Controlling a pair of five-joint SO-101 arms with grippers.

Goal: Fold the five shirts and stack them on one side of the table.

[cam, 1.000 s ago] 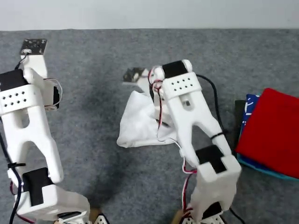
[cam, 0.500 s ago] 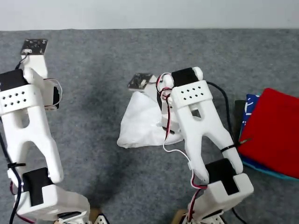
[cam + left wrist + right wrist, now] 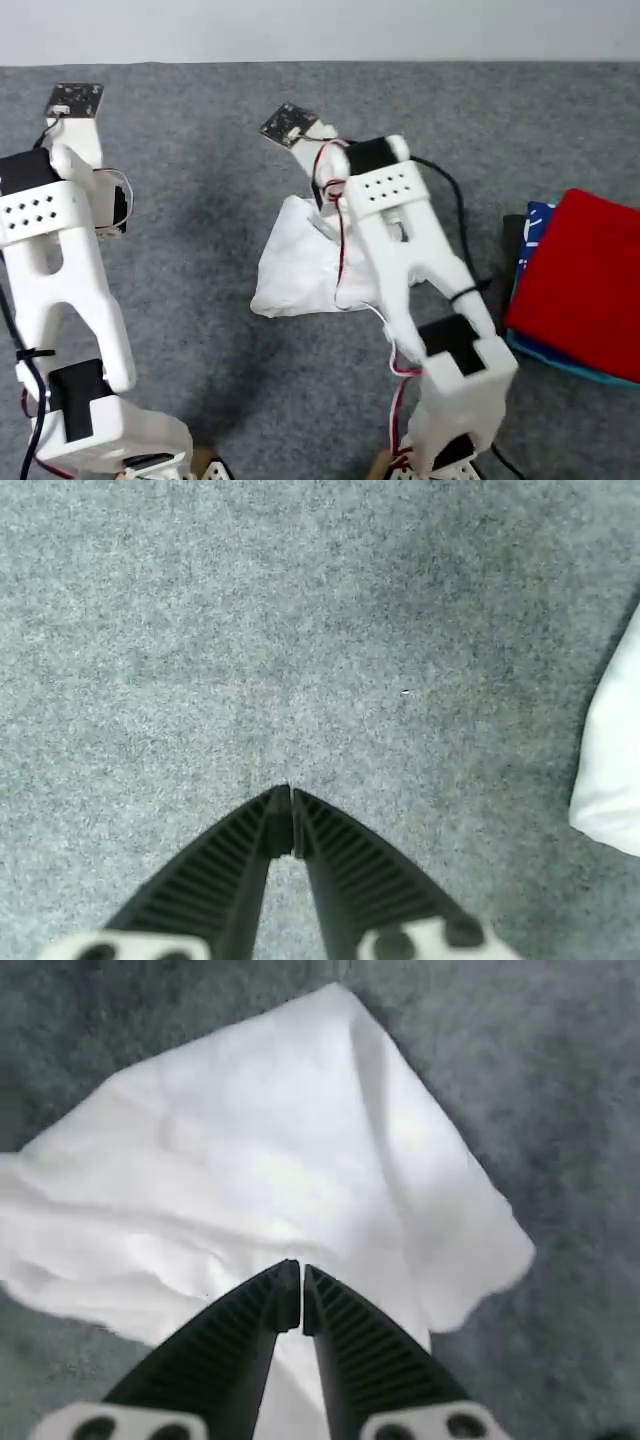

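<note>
Where the white shirt (image 3: 250,1150) lies, right end effector (image 3: 300,1272) hangs closed.

The plain white cloth shirt (image 3: 295,265) lies mid-frame on the speckled grey felt-topped table (image 3: 200,130). At the right edge, a solid red folded shirt (image 3: 585,280) tops a blue shirt with white print (image 3: 533,222) and a teal layer (image 3: 560,360). The left tool (image 3: 281,798) and the right tool (image 3: 300,1270) are black and ribbed.

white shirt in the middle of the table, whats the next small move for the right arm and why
Probably keep the right gripper shut and bring it down toward the front to spread the white shirt: its jaws are shut above the cloth, which lies rumpled, apart from the red shirt topping the stack.
</note>
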